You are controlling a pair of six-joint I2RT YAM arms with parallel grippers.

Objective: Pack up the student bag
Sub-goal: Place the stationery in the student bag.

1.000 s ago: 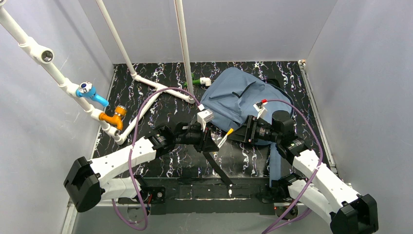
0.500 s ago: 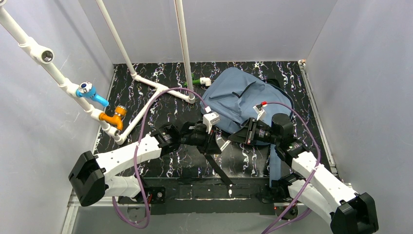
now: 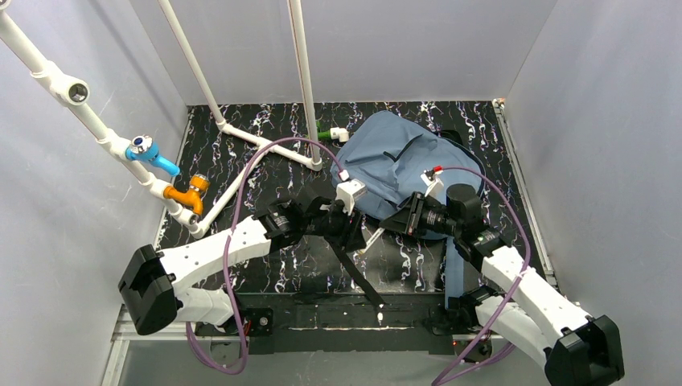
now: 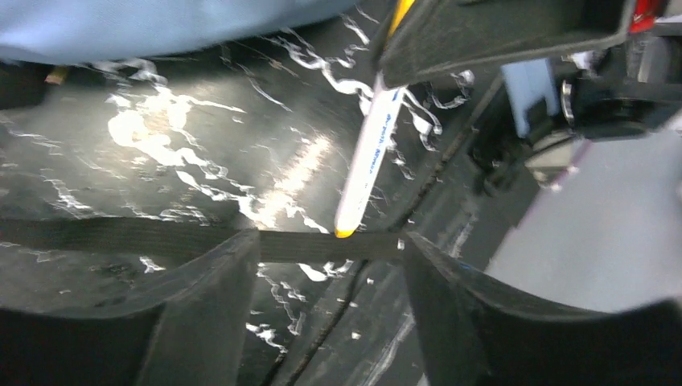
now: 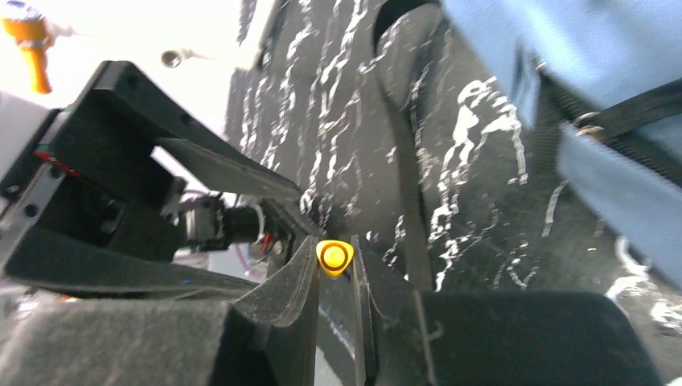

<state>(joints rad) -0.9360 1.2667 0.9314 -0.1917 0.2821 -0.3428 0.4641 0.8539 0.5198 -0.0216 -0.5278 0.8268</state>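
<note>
The bag lies flat and rumpled on the far right part of the black marbled counter. A black strap trails from it toward the near edge. The right tool sits at the bag's near left edge, clamped tight on a white pen. In the right wrist view the pen's yellow three-sided end faces the camera, pinched between the two fingers. From that tool the pen slants down toward the counter, its yellow tip in the air well above the strap. The left tool faces the right one from just beside it, jaws spread wide and holding nothing. In the left wrist view the pen's tip shows between the two fingers, apart from both, and the strap runs flat across the counter behind them. White pipes stand and lie over the left and far side of the counter, one carrying a blue valve and an orange valve. A green fitting lies near the bag's far left corner.
</note>
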